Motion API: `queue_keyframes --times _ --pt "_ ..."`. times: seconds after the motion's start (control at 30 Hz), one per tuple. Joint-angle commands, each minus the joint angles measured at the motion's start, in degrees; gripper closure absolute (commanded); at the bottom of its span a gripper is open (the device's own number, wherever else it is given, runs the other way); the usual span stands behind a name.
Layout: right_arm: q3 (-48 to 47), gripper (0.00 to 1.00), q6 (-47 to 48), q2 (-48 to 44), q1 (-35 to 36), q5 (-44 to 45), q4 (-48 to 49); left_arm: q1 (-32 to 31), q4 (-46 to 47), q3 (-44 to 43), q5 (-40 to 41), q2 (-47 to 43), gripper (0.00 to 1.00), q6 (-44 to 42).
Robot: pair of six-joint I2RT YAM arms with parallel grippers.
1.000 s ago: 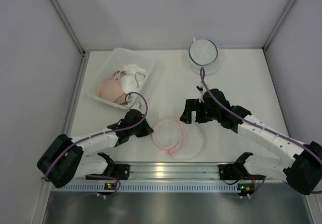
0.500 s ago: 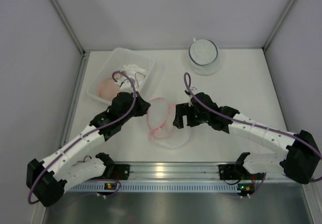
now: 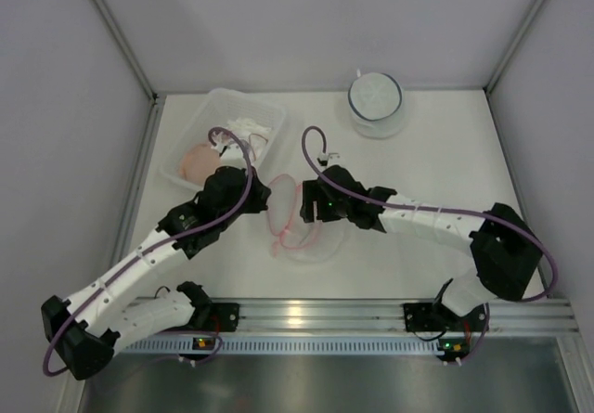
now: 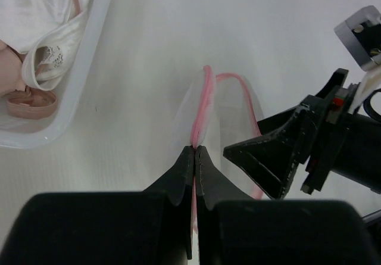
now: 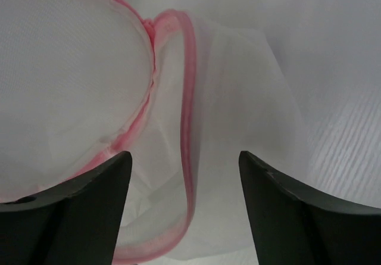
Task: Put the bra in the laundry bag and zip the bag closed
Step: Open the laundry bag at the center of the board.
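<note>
Left gripper [image 4: 195, 149] is pinched on the pink-trimmed white mesh laundry bag [image 3: 309, 240], right gripper [image 5: 184, 162] spread beside it; the peach bra [image 3: 198, 162] is seen unbagged in the clear plastic tray [image 3: 252, 99].

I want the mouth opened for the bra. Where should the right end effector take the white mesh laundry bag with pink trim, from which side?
Probably the free pink trim loop, from the side opposite the left end effector, which pinches the other edge. That loop stands apart from the white mesh laundry bag's pinched flap and lies between the right end effector's open fingers.
</note>
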State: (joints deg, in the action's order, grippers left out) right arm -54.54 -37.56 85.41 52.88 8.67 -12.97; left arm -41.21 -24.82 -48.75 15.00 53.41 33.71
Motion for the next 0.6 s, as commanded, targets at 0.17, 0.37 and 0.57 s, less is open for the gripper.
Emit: queue_keyframes --times 0.17,0.37,0.57 --pt "-7.9 0.82 1.7 4.3 0.8 5.8 -0.5 -0.4 -6.7 -9.6 9.8 -1.1 1.0 -5.0" --pt "-13.6 1.0 5.7 -0.3 0.6 12.1 -6.6 -0.4 -12.3 -18.8 18.3 2.0 1.0 -10.2" --pt "-16.0 1.0 8.1 0.6 -2.9 12.6 -7.9 -0.4 -15.1 -26.7 26.5 5.1 1.0 -17.5"
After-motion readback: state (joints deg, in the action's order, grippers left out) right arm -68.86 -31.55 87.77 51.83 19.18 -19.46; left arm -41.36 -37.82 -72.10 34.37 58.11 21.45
